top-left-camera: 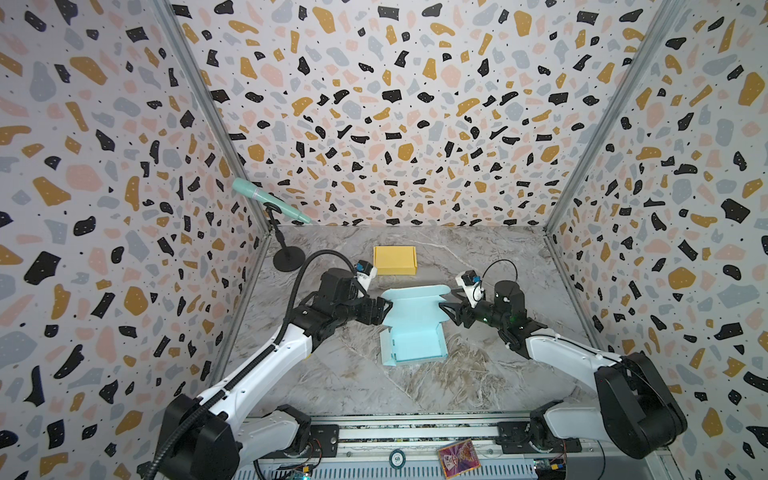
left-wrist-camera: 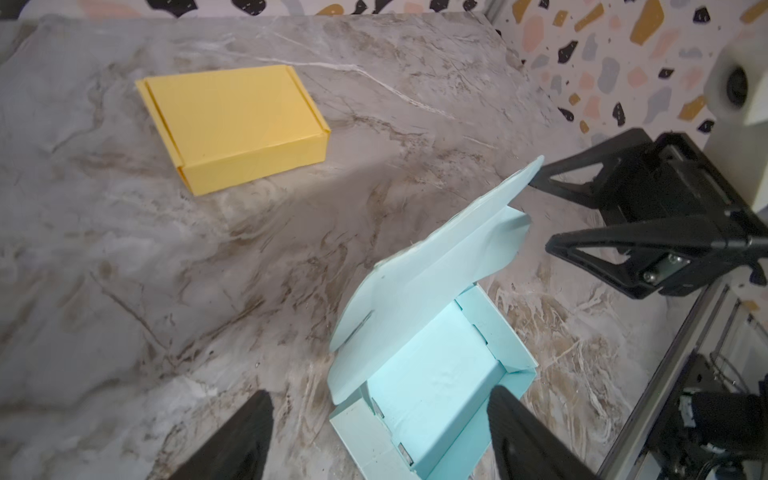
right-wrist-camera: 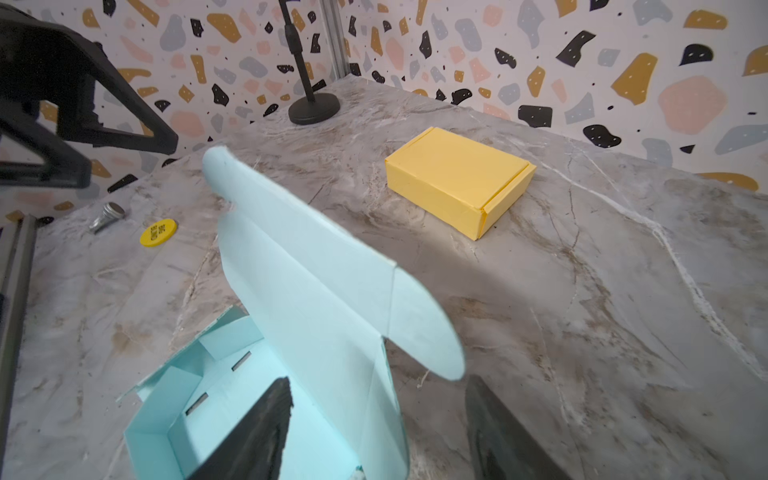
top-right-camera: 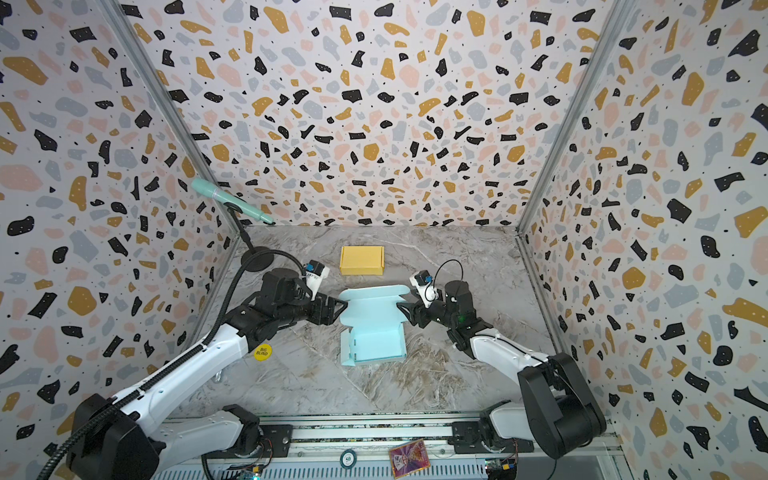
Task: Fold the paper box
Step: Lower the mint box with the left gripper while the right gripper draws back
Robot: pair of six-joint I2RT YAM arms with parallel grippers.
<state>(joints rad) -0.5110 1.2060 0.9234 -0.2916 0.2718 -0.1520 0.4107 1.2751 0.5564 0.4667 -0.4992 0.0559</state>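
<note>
blue paper box (top-left-camera: 417, 338) sits mid table (top-left-camera: 478, 374), tray done except its left side wall, lid (top-left-camera: 409, 301) half up. left gripper (top-left-camera: 385, 312) and right gripper (top-left-camera: 444, 306) both spread wide, holding nothing, by the lid's ears (right-wrist-camera: 424, 324). i'd fold both ears in evenly, then press the lid down together.

The light blue paper box (top-left-camera: 415, 336) and the yellow box (top-left-camera: 395, 259) are matt, smooth card. The counter (top-left-camera: 478, 374) is marble-patterned, smooth and faintly glossy. The fingers (left-wrist-camera: 241, 440) of the left gripper (left-wrist-camera: 380, 392) are matt black plastic, finely ribbed. The left arm's white shell (top-left-camera: 282, 353) is glossy plastic.
</note>
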